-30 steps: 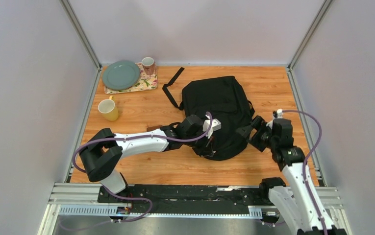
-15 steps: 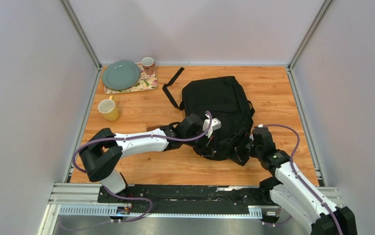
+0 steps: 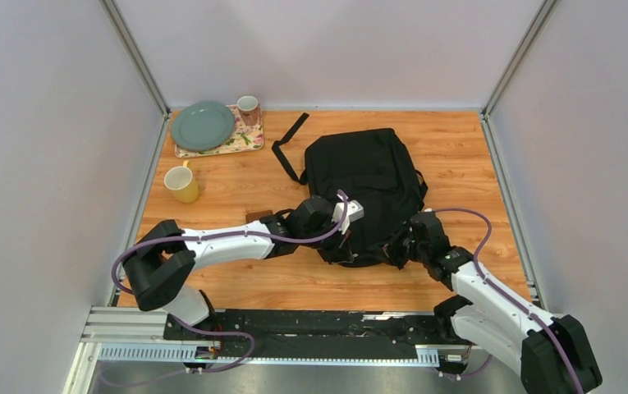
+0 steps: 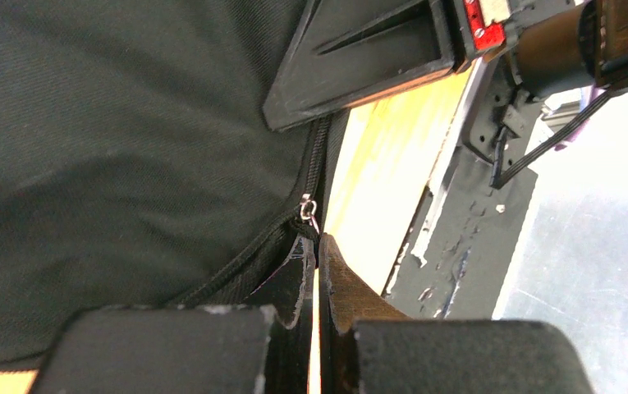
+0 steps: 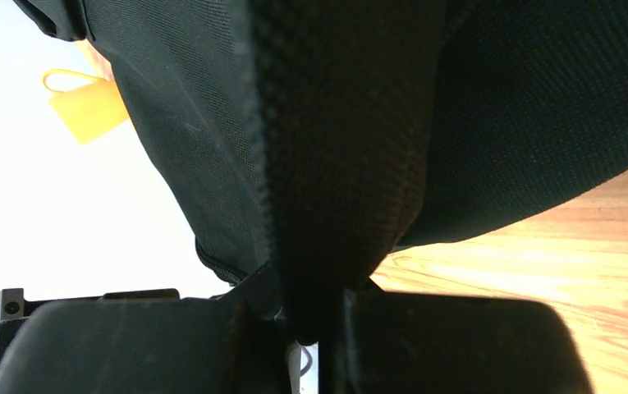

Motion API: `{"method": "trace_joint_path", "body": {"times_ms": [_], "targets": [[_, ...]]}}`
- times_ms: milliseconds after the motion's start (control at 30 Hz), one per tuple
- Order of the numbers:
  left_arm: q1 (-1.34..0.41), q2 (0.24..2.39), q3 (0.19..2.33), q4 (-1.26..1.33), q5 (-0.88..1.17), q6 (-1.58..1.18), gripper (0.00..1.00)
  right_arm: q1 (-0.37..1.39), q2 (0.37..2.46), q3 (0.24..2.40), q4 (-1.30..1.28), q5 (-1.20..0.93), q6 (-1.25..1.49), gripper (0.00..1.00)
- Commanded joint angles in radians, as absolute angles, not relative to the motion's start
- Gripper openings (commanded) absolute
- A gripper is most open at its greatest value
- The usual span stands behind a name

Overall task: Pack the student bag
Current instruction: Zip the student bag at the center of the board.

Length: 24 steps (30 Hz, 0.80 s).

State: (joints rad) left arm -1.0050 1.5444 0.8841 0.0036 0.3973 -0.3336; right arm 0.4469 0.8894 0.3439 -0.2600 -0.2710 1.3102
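Observation:
The student bag (image 3: 368, 176), a big black backpack, lies flat in the middle of the table. My left gripper (image 3: 345, 235) is at its near left edge. In the left wrist view that gripper (image 4: 317, 245) is shut, its tips pinched right at the metal zip pull (image 4: 309, 209) where the zipper line ends. My right gripper (image 3: 398, 244) is at the bag's near right edge. In the right wrist view it (image 5: 314, 316) is shut on a raised fold of the black bag fabric (image 5: 335, 148). One right finger (image 4: 359, 66) shows in the left wrist view.
A yellow mug (image 3: 181, 184) stands at the left. A green plate (image 3: 202, 125) and a patterned cup (image 3: 248, 107) sit on a floral mat (image 3: 243, 142) at the back left. A small brown wallet (image 3: 256, 215) lies by the left arm. A bag strap (image 3: 291, 135) trails toward the back.
The right arm swung left and nearer, reaching the bag's near right edge, and its gripper went from open to shut on the fabric. The left gripper stayed shut and shifted slightly.

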Motion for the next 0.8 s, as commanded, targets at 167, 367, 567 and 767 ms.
{"method": "trace_joint_path", "body": {"times_ms": [167, 367, 567, 767], "targets": [[-0.956, 1.404, 0.798, -0.156, 0.290, -0.236, 0.00, 0.425, 0.784, 0.302, -0.327, -0.126, 1.177, 0.00], [-0.890, 1.355, 0.773, -0.225, 0.221, -0.195, 0.00, 0.367, 0.643, 0.270, -0.385, -0.098, 1.149, 0.00], [-0.839, 1.330, 0.741, -0.291, 0.137, -0.163, 0.00, 0.325, 0.666, 0.353, -0.436, -0.089, 1.014, 0.00], [-0.821, 1.305, 0.704, -0.266, 0.128, -0.175, 0.00, 0.298, 0.828, 0.431, -0.407, -0.147, 0.902, 0.00]]}}
